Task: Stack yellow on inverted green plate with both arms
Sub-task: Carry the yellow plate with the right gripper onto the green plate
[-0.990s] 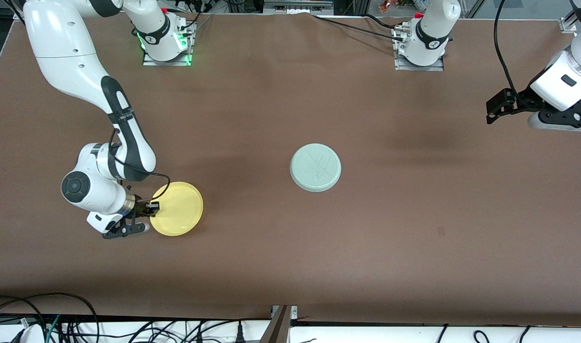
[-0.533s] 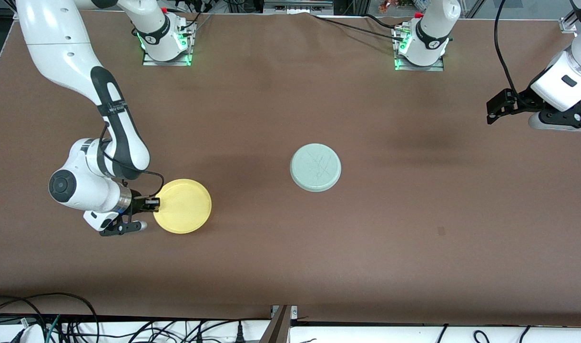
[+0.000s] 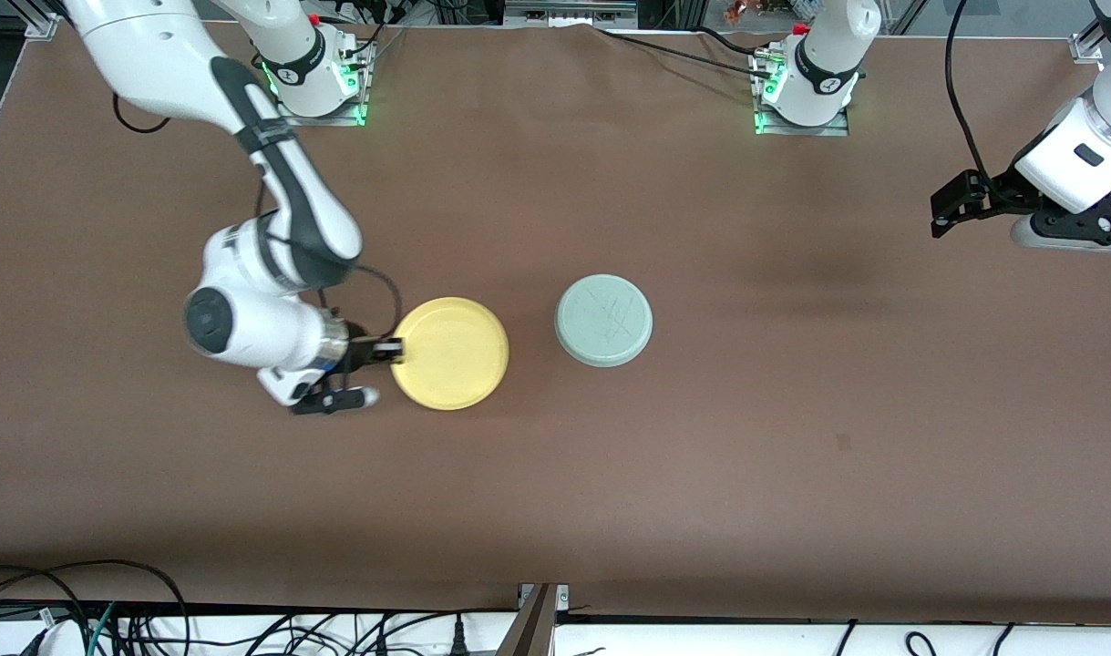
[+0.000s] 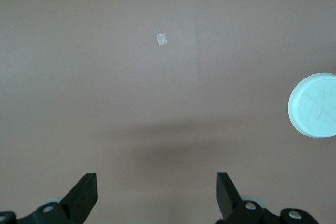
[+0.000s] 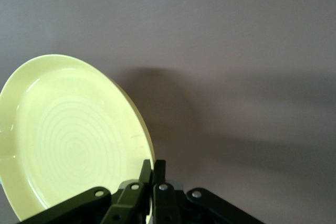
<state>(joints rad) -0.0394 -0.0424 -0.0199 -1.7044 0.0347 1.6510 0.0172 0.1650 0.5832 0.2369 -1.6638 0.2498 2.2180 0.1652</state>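
The wide brown table (image 3: 792,474) fills the front view, and across it the white right arm (image 3: 282,182) reaches out from its base at its own end. The white left arm (image 3: 1079,155) waits off at its own end, well apart from both plates.

Next in size: the round, shallow bright yellow plate (image 3: 453,353), carried in the air just above the table, near the middle and a little toward the right arm's end. The right wrist view shows it tilted, hollow face up, rings visible in its floor (image 5: 68,145). Beside it, toward the left arm's end, rests the round pale mint-green plate (image 3: 603,320), upside down, its greyish scratched underside facing up. The two plates are near but not touching.

The right gripper (image 3: 384,351) is clamped tight on the yellow plate's rim, on the edge that faces away from the green plate. So the target lies straight ahead of the gripper, past the plate it carries: a short push toward the left arm's end, I'd judge, then a lowering.

The left gripper (image 4: 156,195) hangs with fingers spread wide, holding nothing. The right arm is clearly the nearer one.
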